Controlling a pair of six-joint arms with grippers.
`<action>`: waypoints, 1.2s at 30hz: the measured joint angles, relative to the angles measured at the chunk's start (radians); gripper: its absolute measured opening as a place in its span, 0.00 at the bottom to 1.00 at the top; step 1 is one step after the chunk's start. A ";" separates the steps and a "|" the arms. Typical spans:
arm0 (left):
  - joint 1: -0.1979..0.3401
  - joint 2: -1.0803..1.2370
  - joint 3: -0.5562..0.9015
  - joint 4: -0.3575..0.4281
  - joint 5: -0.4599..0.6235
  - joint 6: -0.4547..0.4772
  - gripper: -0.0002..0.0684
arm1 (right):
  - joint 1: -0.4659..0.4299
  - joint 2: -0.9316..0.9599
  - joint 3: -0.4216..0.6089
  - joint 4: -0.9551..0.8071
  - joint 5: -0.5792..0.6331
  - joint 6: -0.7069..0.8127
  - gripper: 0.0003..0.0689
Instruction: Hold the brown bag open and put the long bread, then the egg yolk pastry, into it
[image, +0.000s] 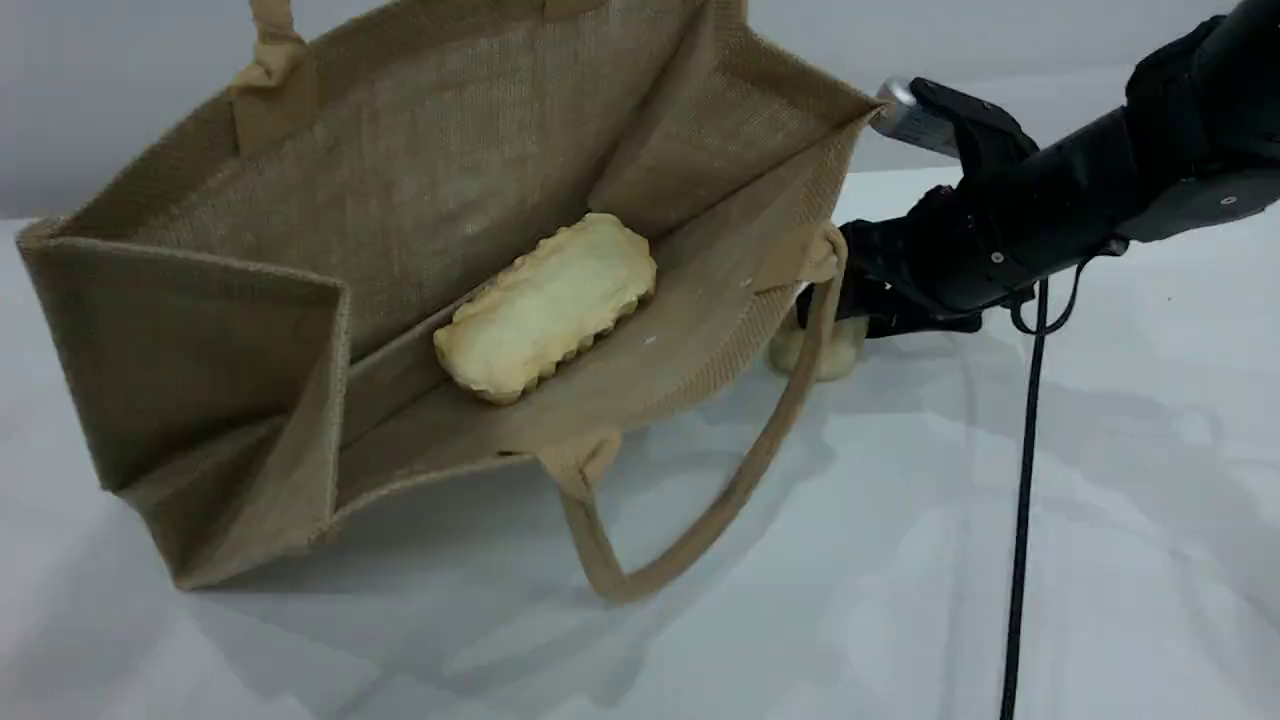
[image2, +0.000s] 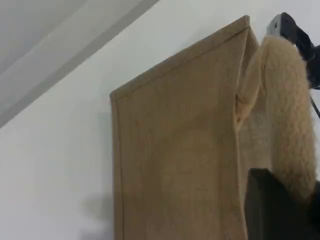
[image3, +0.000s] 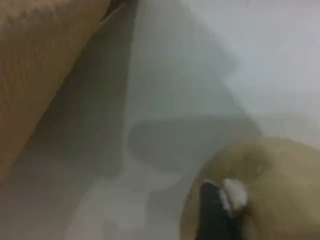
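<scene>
The brown bag (image: 450, 150) lies tilted on the white table with its mouth open toward the camera. The long bread (image: 548, 305) rests inside it, pale scalloped underside up. In the left wrist view, my left gripper (image2: 280, 205) is shut on the bag's upper handle (image2: 287, 115) above the bag's outer wall (image2: 175, 165). That gripper is outside the scene view. The egg yolk pastry (image: 815, 355) sits on the table just right of the bag, partly behind the lower handle (image: 700, 520). My right gripper (image: 850, 320) is down on it, and one fingertip (image3: 215, 210) presses the pastry (image3: 275, 185).
A black cable (image: 1020, 520) hangs from the right arm down to the table's near edge. The lower handle loop sprawls on the white cloth (image: 1000, 620) in front of the bag. A grey wall stands behind the table.
</scene>
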 joint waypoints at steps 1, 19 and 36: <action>0.000 0.000 0.000 0.000 0.000 0.000 0.12 | 0.000 0.000 0.000 0.000 0.000 0.000 0.50; 0.000 0.000 0.000 0.002 0.000 0.000 0.12 | -0.017 -0.023 0.003 -0.014 -0.007 0.003 0.10; 0.000 0.000 0.000 0.002 -0.001 0.001 0.12 | -0.342 -0.301 0.003 -0.363 0.286 0.347 0.08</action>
